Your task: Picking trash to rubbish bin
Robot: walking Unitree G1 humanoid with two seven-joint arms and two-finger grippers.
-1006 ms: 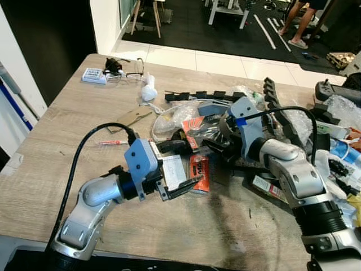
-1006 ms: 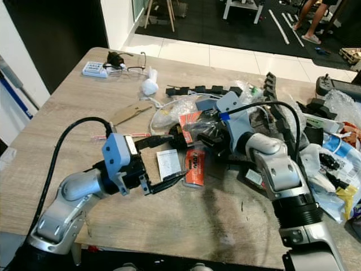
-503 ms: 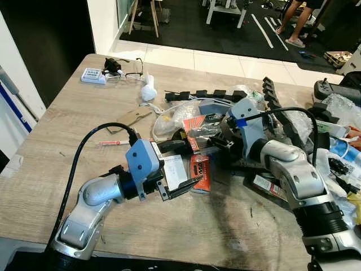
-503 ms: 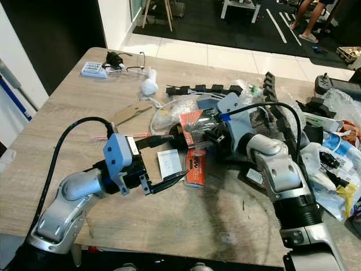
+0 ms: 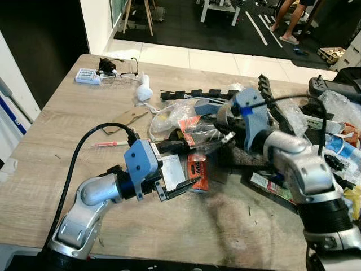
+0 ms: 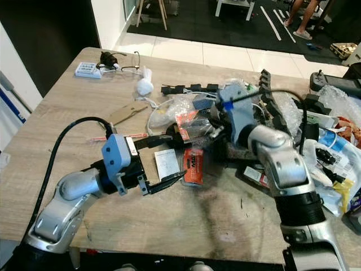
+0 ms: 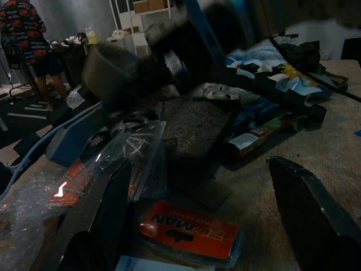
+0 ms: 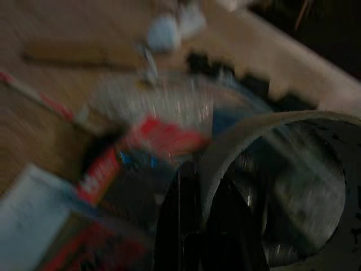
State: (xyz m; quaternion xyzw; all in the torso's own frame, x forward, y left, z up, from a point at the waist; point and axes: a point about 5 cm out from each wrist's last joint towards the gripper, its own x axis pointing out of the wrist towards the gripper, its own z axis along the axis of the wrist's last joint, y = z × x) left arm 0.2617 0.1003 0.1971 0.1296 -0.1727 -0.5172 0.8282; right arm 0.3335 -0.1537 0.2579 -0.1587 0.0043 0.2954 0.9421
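On the wooden table (image 5: 67,141) lies a heap of trash. My left gripper (image 5: 176,169) rests on the table, open, its fingers either side of a white paper slip (image 5: 172,170). In the left wrist view the open left gripper (image 7: 197,169) looks over an orange packet (image 7: 192,231), which also lies just right of the slip (image 5: 197,169). My right gripper (image 5: 224,136) hangs a little above the heap. It seems shut on a grey roll of tape. The blurred right wrist view has the right gripper (image 8: 206,186) with its fingers close together on the rim of a tape roll.
Black cable chains (image 5: 194,94), bubble wrap (image 5: 344,107) and mixed packets (image 5: 265,183) crowd the table's right half. Glasses (image 5: 127,68), a white pack (image 5: 86,75), a cardboard piece (image 5: 131,118) and a red pen (image 5: 110,144) lie toward the left. A person's legs (image 5: 285,22) stand far behind.
My right gripper has risen and drawn back from the black items in the heap, pulling a roll of tape up with it. The left arm has stayed put. The camera shifted slightly.
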